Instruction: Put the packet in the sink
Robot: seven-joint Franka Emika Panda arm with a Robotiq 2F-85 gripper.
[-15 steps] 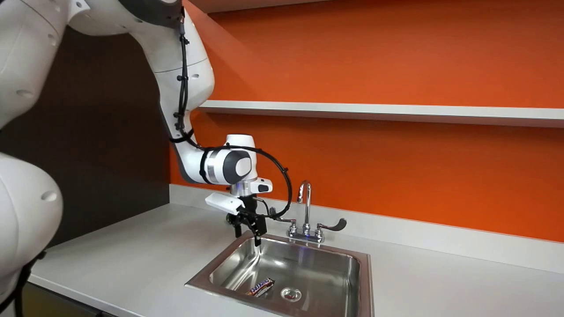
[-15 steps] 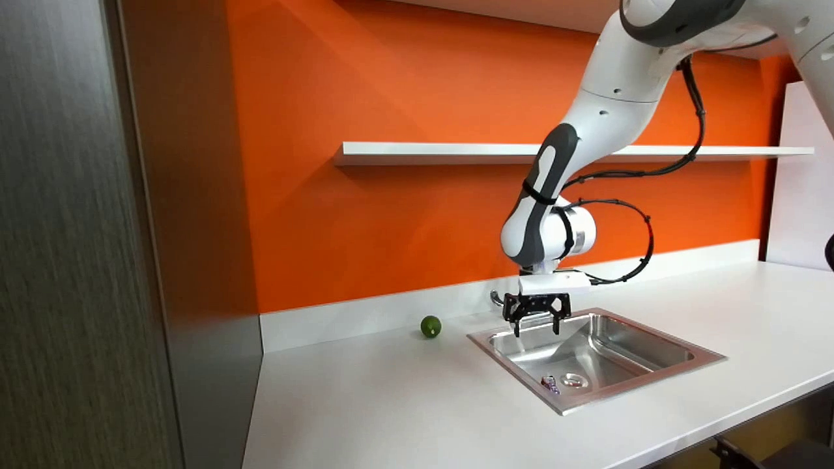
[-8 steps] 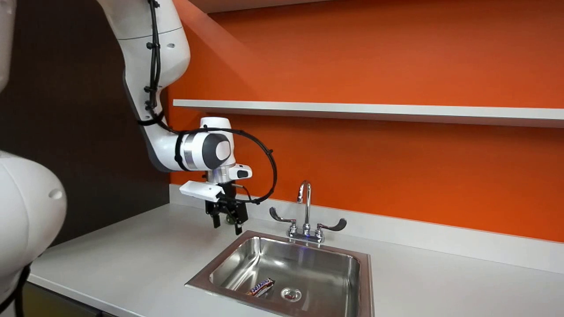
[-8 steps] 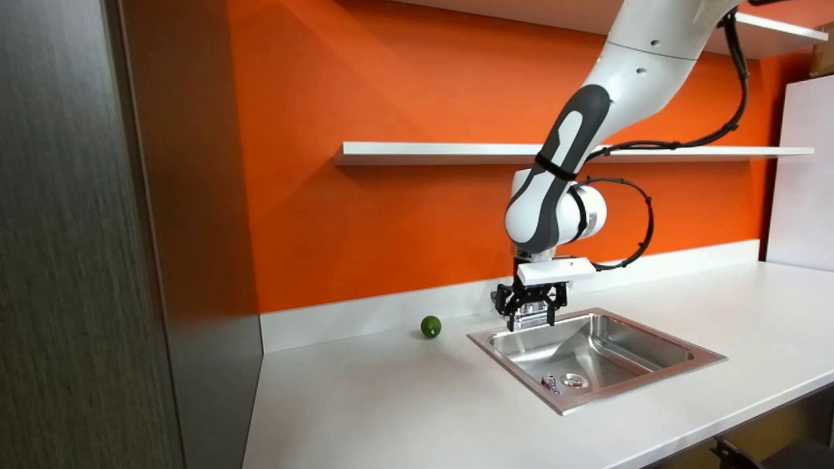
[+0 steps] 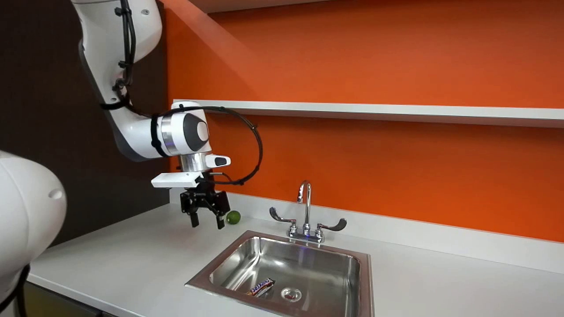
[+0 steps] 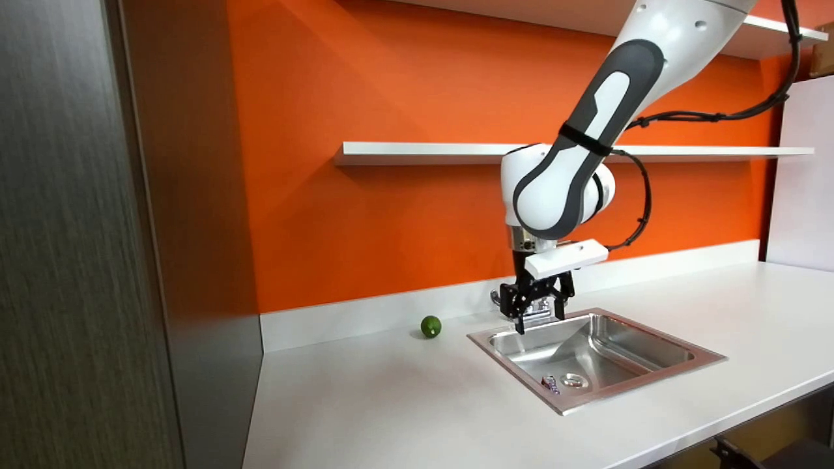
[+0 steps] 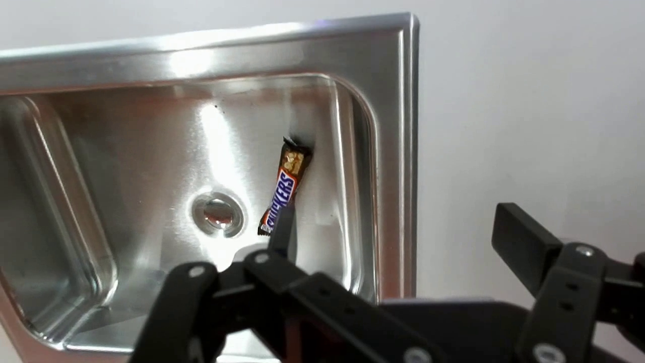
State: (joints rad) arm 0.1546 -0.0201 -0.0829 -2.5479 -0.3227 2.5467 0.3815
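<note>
The packet, a small dark brown candy wrapper with a white, blue-lettered label, lies on the bottom of the sink beside the drain. It shows in both exterior views [image 5: 261, 287] [image 6: 550, 384] and in the wrist view [image 7: 285, 184], where a fingertip overlaps its lower end. The sink is a rectangular steel basin with a broad rim [image 5: 367, 281] [image 6: 511, 371] [image 7: 395, 151]. My gripper [image 5: 207, 223] [image 6: 539, 320] is above the counter, up and away from the packet. In the wrist view my gripper [image 7: 395, 222] has its fingers wide apart with nothing between them.
A chrome faucet [image 5: 307, 207] with two handles stands at the sink's back edge. A small green ball [image 5: 233, 217] [image 6: 431, 326] sits on the counter near the back wall. A white shelf [image 5: 374, 108] [image 6: 443, 151] runs along the orange wall. A dark panel [image 5: 88, 132] closes one side.
In an exterior view my gripper has moved left and up, away from the sink, and the green ball has come into sight. The packet has stayed still in the sink.
</note>
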